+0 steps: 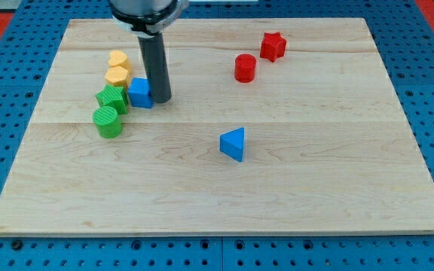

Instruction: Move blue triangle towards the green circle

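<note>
The blue triangle lies near the middle of the wooden board, a little below centre. The green circle stands at the view's left, well apart from the triangle. My tip rests on the board right next to the right side of a blue cube, up and to the right of the green circle and far to the upper left of the blue triangle.
A green star sits just above the green circle. A yellow heart and a yellow block stand above it. A red cylinder and a red star sit at the upper right. The board ends at blue pegboard.
</note>
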`<state>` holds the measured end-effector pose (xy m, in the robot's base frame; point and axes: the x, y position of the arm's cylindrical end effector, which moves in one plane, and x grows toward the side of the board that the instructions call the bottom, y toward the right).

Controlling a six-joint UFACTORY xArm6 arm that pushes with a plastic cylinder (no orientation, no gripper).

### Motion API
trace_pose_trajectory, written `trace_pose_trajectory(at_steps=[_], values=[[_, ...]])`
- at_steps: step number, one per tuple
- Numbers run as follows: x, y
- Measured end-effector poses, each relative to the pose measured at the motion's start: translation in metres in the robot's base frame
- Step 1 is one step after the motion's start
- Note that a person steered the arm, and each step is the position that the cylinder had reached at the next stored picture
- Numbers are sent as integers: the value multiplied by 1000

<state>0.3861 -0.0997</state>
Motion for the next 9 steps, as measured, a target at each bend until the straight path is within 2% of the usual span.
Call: trace_pose_trajectory(at_steps=[2, 3, 4, 5, 6, 7, 9], values=[[-13, -15], [-15, 4], [-11, 98], [35, 189], [81, 240], [106, 203], [105, 143]])
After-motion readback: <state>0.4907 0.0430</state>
